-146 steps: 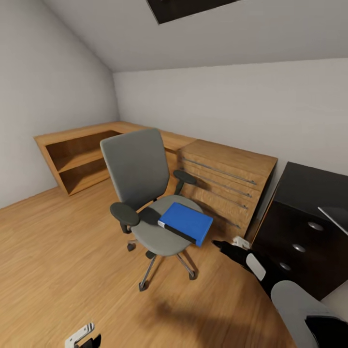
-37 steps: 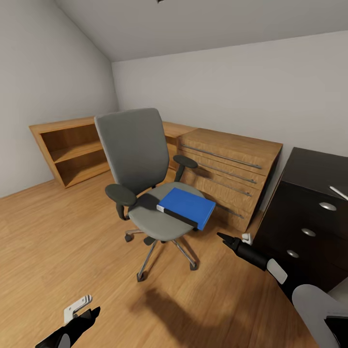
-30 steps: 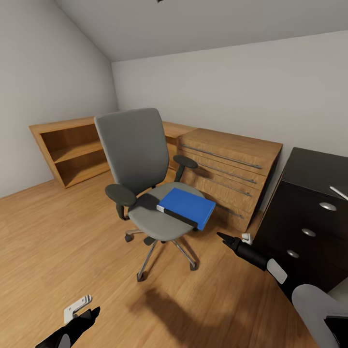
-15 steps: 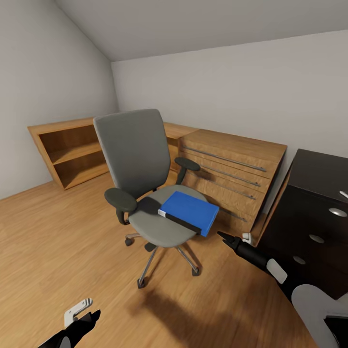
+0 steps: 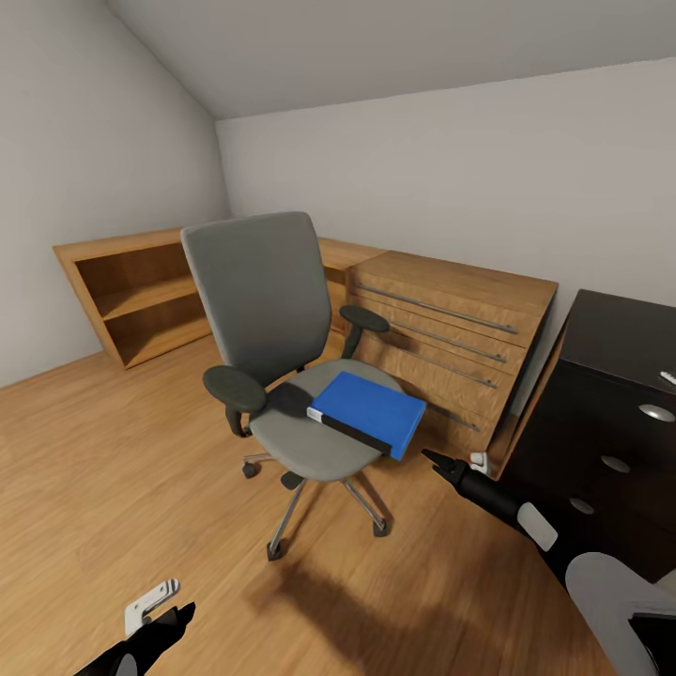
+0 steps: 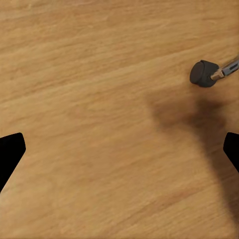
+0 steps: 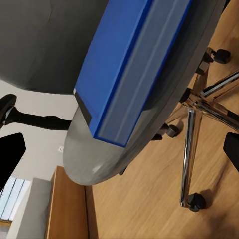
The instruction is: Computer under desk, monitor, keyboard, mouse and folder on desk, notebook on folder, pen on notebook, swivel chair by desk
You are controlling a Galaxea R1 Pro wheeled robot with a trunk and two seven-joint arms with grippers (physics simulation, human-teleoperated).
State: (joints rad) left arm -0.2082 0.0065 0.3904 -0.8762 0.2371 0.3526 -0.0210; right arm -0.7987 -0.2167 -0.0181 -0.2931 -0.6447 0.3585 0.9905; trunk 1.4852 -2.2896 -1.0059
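Observation:
The grey swivel chair (image 5: 255, 300) stands on the wood floor in the middle of the head view, with the blue folder (image 5: 368, 411) lying flat on its seat. My right gripper (image 5: 434, 460) hovers open, just right of the seat and below the folder's near corner. In its wrist view the right gripper (image 7: 122, 152) looks at the folder (image 7: 134, 59) from beside the seat, with nothing between the fingers. My left gripper (image 5: 158, 608) hangs open low over the floor, left of the chair. The black desk (image 5: 601, 441) with silver knobs stands at the right. A white corner of a flat thing shows on its top.
A light-wood drawer chest (image 5: 451, 329) stands behind the chair against the wall, with a low wooden shelf (image 5: 141, 300) along the left wall. The chair's chrome base (image 7: 191, 144) and castors spread below the seat. One castor (image 6: 203, 73) lies ahead of my left gripper (image 6: 119, 154).
The whole view has shifted a little as the camera moved nearer and turned, pushing the desk further to the right edge. The chair and folder stay put. Both grippers stay open.

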